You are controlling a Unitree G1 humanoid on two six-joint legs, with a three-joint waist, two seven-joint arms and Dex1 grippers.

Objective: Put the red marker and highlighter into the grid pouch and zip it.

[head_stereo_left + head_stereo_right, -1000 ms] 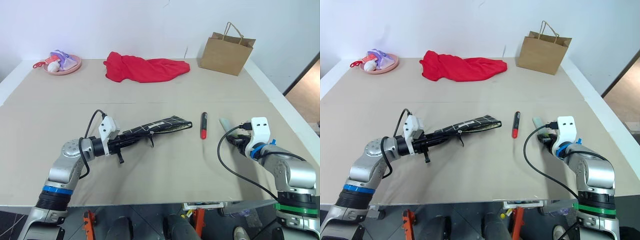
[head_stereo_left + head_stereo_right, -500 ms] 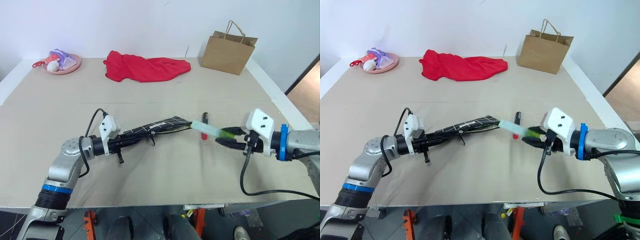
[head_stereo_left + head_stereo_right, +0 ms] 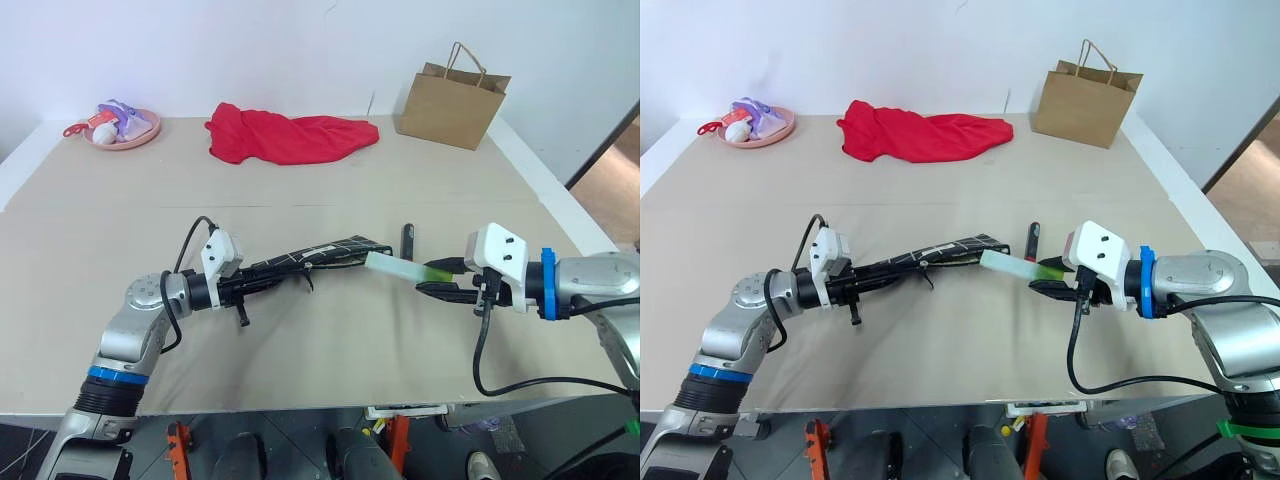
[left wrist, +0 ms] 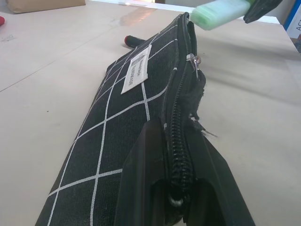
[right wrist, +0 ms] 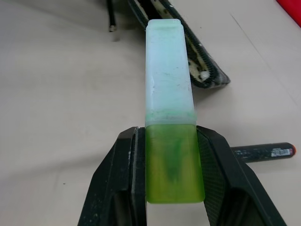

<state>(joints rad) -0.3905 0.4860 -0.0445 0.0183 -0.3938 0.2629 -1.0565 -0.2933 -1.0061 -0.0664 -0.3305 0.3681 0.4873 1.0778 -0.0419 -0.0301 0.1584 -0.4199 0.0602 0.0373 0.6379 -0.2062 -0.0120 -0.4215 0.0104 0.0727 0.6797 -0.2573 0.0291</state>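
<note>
We hold the grid pouch [image 3: 318, 256] by its near end, left fingers [image 4: 141, 183] pinching the zip edge, the pouch lifted and pointing toward 2 o'clock over the counter [image 3: 320, 180]; our right fingers [image 5: 120, 188] clamp the highlighter [image 5: 169, 117] by its green end — pale tip just beside the pouch's far end; the red marker [image 3: 407, 240] lies just beyond, at 2 o'clock from that tip.
</note>
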